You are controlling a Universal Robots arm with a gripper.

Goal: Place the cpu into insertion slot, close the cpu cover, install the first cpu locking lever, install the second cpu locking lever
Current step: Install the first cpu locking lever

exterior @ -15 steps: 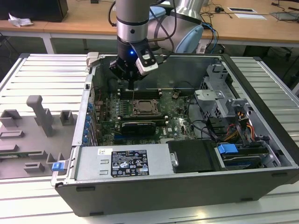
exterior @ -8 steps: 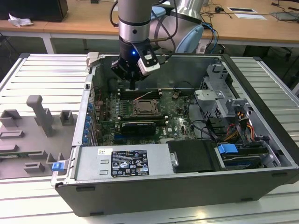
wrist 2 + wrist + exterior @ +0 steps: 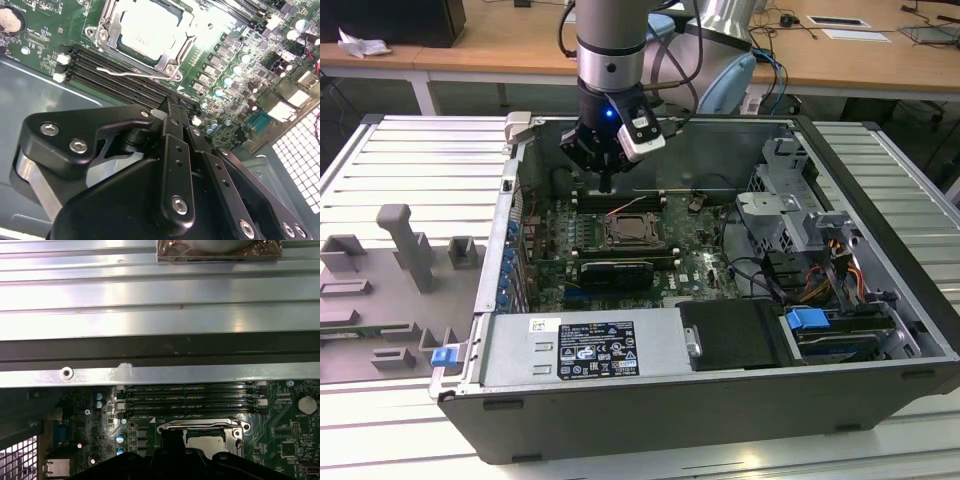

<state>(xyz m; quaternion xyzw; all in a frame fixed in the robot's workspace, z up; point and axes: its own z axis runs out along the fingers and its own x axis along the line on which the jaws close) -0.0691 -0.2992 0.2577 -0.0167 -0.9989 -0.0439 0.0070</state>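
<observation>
The insertion slot [image 3: 630, 232] sits mid-board inside the open computer case. In both wrist views the pale cpu [image 3: 145, 27] [image 3: 210, 442] lies in the slot. The silvery cpu cover [image 3: 166, 64] lies flat around it. A thin wire locking lever [image 3: 131, 74] runs along the socket's edge, beside the memory slots. My gripper [image 3: 607, 186] hangs above the board, just behind the slot and over the memory slots. Its dark fingers [image 3: 172, 130] meet at the tip, shut, with nothing held. The gripper [image 3: 172, 436] is apart from the socket.
Long black memory slots [image 3: 190, 397] lie between the socket and the case's rear wall [image 3: 150, 375]. A black card [image 3: 615, 272], the power supply [image 3: 590, 345] and a drive cage [image 3: 790, 200] surround the board. Grey fixtures [image 3: 405, 245] stand at the exterior view's left.
</observation>
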